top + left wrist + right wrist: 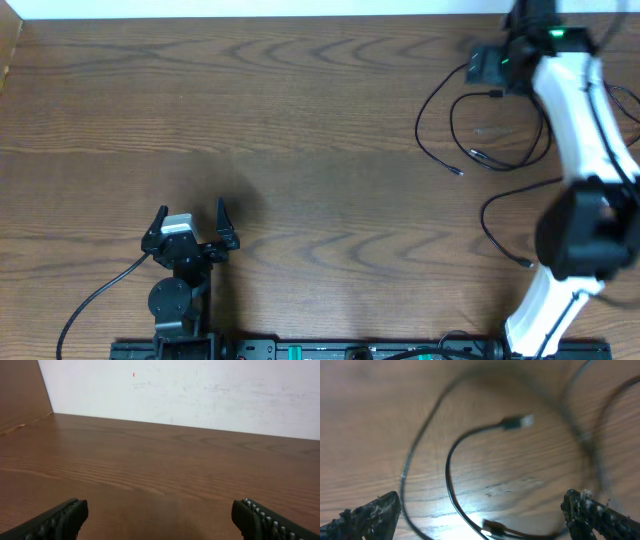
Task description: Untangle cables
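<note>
Two thin black cables lie looped over each other at the far right of the table (300, 150). One loop (432, 110) ends in a plug at its lower end, and a second loop (520, 160) crosses it. Another black strand (490, 222) runs nearer the front. My right gripper (488, 68) is open and empty above these loops. The right wrist view shows its jaws (482, 517) wide apart over a black cable (451, 460), with one plug end (512, 422) ahead and another (492, 527) between the fingers. My left gripper (190, 222) is open and empty at the front left (160, 520). No white cable is clearly visible.
A thick black arm cord (100, 295) trails from the left gripper's wrist. The right arm's white body (580, 110) covers part of the cable area. A white wall (200, 390) borders the table's far edge, and a brown panel (20, 390) stands at the left.
</note>
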Controlling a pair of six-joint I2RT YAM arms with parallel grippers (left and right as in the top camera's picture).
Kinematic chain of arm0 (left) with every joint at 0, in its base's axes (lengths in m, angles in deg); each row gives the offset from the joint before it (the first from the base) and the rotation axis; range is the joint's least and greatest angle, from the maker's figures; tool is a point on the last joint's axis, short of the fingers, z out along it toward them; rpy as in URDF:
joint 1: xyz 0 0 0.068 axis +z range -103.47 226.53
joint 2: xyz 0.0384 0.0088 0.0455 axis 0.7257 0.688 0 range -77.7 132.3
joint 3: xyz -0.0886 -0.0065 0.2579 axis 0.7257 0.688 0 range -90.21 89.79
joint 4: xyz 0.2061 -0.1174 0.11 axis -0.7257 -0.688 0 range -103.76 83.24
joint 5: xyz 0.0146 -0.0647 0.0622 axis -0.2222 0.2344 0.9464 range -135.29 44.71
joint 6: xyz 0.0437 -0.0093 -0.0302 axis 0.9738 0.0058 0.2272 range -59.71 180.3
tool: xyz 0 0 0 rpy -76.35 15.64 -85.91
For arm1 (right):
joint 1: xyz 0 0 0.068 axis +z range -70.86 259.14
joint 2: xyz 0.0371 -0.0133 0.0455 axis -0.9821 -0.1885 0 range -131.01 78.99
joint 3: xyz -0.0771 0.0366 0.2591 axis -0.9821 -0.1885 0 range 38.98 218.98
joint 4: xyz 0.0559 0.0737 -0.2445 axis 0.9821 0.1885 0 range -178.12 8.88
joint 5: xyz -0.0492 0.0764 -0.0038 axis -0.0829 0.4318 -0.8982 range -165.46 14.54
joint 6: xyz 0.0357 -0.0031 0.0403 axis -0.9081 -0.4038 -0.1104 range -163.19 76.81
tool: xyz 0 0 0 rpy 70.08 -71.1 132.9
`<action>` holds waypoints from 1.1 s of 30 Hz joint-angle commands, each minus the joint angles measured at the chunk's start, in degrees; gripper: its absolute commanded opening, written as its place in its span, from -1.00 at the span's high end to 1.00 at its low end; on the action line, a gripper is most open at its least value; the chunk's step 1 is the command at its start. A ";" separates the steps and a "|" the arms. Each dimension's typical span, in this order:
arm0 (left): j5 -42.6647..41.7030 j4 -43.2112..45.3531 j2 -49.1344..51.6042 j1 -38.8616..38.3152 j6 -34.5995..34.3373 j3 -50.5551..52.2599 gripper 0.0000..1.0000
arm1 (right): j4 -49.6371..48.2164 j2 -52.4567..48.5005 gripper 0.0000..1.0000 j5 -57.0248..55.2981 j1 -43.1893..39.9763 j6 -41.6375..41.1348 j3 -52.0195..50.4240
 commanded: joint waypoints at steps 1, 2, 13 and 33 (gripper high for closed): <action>1.95 -2.73 -0.26 -0.22 0.76 0.68 -0.96 | -0.04 9.40 -0.99 -0.13 -0.11 -0.61 0.52; 1.95 -2.73 -0.26 -0.22 0.76 0.68 -0.96 | -0.02 11.15 -0.99 -0.13 -0.11 -0.63 0.52; 1.95 -2.73 -0.26 -0.22 0.76 0.68 -0.96 | 0.85 28.04 -0.99 -0.13 0.52 -0.63 0.52; 1.95 -2.71 -0.26 -0.22 0.76 0.68 -0.96 | 7.17 49.72 -0.99 -0.13 9.09 -0.63 -20.83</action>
